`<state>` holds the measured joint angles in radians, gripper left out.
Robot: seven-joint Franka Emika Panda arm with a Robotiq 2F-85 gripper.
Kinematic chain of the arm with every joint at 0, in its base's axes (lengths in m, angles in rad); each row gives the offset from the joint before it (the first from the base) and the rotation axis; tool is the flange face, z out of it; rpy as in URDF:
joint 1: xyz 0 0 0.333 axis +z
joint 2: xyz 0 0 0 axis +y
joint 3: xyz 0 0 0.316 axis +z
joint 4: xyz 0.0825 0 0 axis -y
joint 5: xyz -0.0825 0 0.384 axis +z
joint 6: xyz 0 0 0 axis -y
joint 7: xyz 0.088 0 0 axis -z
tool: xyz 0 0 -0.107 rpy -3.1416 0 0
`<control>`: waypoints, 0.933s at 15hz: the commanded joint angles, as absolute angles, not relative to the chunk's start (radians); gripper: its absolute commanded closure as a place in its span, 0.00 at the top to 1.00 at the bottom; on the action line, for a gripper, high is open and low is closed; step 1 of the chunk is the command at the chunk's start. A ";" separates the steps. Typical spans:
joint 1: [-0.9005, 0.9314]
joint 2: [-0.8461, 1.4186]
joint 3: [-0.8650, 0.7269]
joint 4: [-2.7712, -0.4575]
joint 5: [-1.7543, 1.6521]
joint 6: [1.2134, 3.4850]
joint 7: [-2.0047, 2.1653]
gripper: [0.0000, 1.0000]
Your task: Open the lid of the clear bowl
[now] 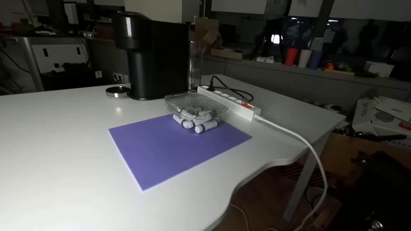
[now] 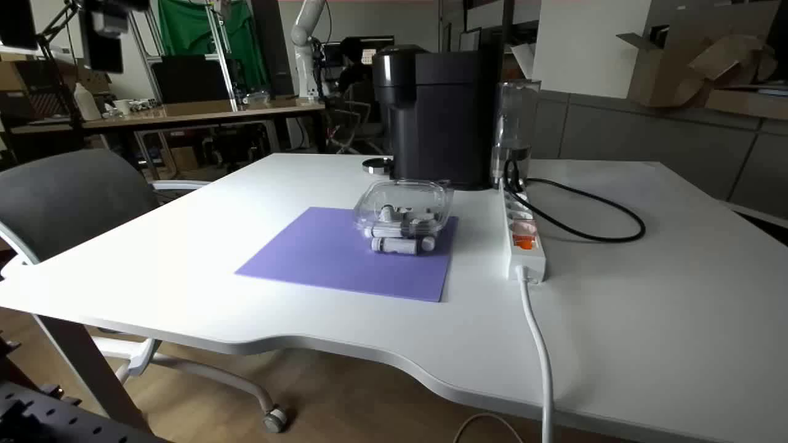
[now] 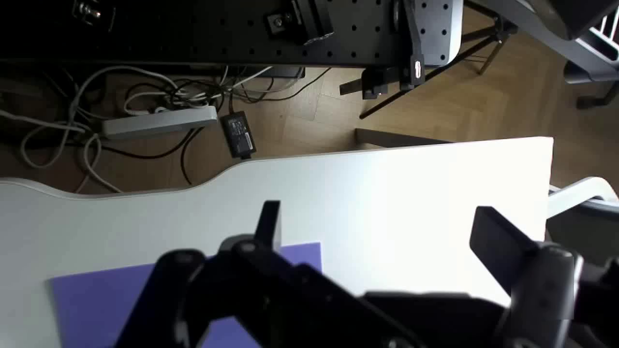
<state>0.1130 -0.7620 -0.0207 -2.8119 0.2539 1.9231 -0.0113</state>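
Wrist view: tabletop (image 3: 391, 183) edge at 12 o'clock of tool (image 3: 377, 222), fingers (image 3: 503, 251) parted, bare room between; in an exterior view clear bowl (image 2: 366, 212) at its 4 o'clock

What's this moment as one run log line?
clear bowl: on purple sheet, pale pieces inside | lid: on or off unclear | gripper: open, empty, away from clear bowl

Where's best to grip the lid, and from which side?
Probably the rim of the lid, along the edge facing the middle of the mat: it flares past the tapering walls of the bowl. Lower the open tool from above, away from the machine and power strip. The seam is too faint to tell.
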 commanded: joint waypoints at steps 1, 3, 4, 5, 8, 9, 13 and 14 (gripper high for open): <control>0.101 -0.761 -0.009 -2.810 0.261 1.919 -0.018 1.00; 0.101 -0.761 -0.009 -2.810 0.261 1.919 -0.019 1.00; 0.101 -0.761 -0.009 -2.810 0.261 1.919 -0.019 1.00; 0.101 -0.761 -0.009 -2.810 0.261 1.919 -0.019 1.00; 0.101 -0.761 -0.009 -2.810 0.261 1.919 -0.019 1.00; 0.101 -0.761 -0.009 -2.810 0.261 1.919 -0.019 1.00; 0.087 -0.753 -0.019 -2.801 0.250 1.925 -0.024 1.00; 0.066 -0.742 -0.023 -2.790 0.225 1.931 -0.026 1.00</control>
<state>0.1095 -0.7606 -0.0206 -2.8106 0.2531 1.9239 -0.0123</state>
